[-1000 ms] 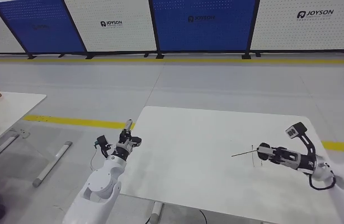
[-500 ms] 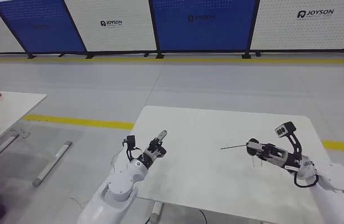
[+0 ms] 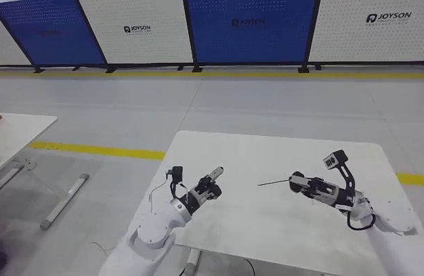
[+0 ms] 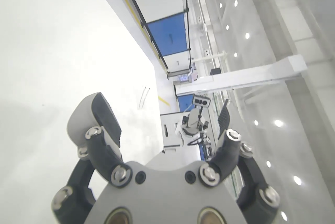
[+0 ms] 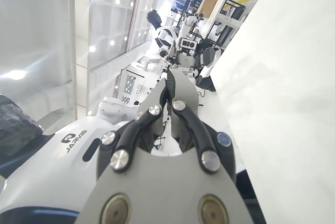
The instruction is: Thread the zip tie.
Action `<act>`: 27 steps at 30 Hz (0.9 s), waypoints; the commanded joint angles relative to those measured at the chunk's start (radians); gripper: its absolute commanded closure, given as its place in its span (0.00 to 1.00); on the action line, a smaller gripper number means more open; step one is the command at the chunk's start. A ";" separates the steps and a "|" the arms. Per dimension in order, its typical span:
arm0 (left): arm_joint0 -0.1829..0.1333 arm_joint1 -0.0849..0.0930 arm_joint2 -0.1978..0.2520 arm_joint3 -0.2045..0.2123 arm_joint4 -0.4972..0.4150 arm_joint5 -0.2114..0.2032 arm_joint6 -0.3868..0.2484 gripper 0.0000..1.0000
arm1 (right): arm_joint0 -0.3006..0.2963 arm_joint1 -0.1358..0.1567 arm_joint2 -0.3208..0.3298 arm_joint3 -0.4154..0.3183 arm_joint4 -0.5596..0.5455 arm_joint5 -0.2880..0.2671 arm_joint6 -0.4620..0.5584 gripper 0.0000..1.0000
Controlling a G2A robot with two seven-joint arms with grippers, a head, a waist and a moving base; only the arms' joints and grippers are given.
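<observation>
Left gripper hangs by the table's 9 o'clock edge with its jaws spread wide. It has grey shells faced with black ribbed pads, black links and bright round screws. Right gripper is near the middle of the white, smooth, round-cornered table, its flat grey fingers pressed together on the zip tie. The tie is a thin, straight, dark strip sticking out of the right gripper toward 9 o'clock. Its free tip points at the left gripper, which lies at 9 o'clock from it, with a clear gap between them.
</observation>
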 commanded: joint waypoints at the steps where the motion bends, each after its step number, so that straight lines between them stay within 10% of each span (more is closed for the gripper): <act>1: -0.008 -0.003 0.038 -0.005 0.028 -0.015 0.001 0.00 | 0.014 -0.022 -0.037 0.029 -0.014 0.000 -0.024 1.00; 4: -0.040 -0.010 0.106 0.031 0.067 -0.004 0.016 0.00 | 0.039 -0.060 -0.103 0.121 0.030 0.001 -0.043 1.00; 16: -0.040 -0.010 0.106 0.031 0.067 -0.004 0.016 0.00 | 0.039 -0.060 -0.103 0.121 0.030 0.001 -0.043 1.00; 23: -0.083 -0.021 0.159 0.074 -0.016 -0.048 -0.012 0.00 | -0.001 -0.093 -0.142 0.035 -0.054 0.000 -0.256 1.00; 27: -0.127 -0.034 0.185 0.114 -0.048 -0.086 0.077 0.00 | -0.009 -0.114 -0.149 0.031 -0.160 0.000 -0.388 1.00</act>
